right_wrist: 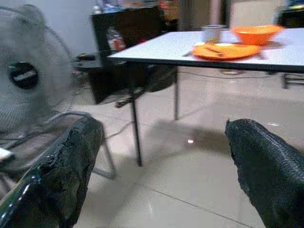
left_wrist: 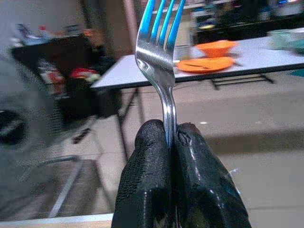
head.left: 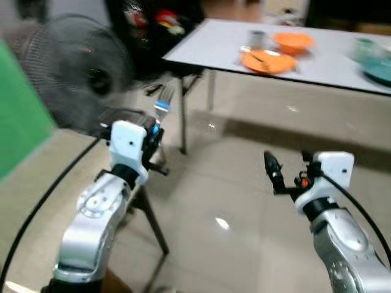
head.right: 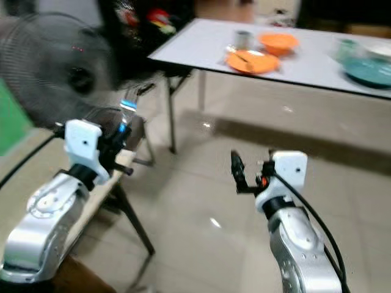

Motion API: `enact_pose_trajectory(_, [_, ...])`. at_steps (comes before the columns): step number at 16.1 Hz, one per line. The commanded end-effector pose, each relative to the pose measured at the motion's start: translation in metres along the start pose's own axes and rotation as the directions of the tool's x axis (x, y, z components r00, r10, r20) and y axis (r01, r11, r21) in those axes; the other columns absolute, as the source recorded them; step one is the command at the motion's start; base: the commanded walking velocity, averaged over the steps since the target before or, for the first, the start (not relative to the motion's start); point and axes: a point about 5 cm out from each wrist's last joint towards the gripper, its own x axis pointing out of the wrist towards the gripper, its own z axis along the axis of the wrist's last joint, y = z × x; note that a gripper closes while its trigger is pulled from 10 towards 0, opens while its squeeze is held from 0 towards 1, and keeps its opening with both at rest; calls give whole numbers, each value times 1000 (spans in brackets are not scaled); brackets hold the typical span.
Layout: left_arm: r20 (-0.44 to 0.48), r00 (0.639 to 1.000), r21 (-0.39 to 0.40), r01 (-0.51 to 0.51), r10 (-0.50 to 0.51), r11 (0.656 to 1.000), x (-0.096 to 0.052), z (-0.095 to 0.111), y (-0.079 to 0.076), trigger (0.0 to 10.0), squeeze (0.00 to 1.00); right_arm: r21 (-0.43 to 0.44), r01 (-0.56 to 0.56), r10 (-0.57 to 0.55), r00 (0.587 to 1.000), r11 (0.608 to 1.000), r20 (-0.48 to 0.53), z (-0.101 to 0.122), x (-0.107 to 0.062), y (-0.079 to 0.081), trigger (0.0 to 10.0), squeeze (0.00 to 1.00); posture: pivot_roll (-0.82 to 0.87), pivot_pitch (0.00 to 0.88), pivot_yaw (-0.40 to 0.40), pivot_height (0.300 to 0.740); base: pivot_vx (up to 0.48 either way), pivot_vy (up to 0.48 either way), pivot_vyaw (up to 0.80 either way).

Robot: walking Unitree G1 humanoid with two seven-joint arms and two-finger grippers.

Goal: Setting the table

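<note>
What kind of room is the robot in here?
Probably a home dining or living area: a white folding table set with an orange plate and bowl, a standing fan on the tiled floor, and cluttered dark shelving behind.

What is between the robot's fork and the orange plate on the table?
Just bare floor and tabletop between fork and orange plate, seen from the head cameras.

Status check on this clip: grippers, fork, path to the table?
Left gripper shut on fork, tines up. Right gripper open, empty. Table ahead across bare floor; fan to the left.
</note>
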Motion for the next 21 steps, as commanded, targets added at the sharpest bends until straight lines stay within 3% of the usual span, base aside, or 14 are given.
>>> enact_pose_trajectory(1, [-4, 1000, 2, -1, 1, 1000, 3, -1, 1, 10000, 0, -12, 15, -15, 1000, 1000, 2, 0, -1, -6, 10000, 0, 56, 0, 46, 740, 360, 0, -481])
enact_pose_trajectory(21, [19, 1000, -27, 6, -6, 1000, 11, -3, -4, 10000, 0, -25, 7, -7, 1000, 1000, 15, 4, -2, -13, 10000, 0, 31, 0, 37, 740, 365, 0, -784])
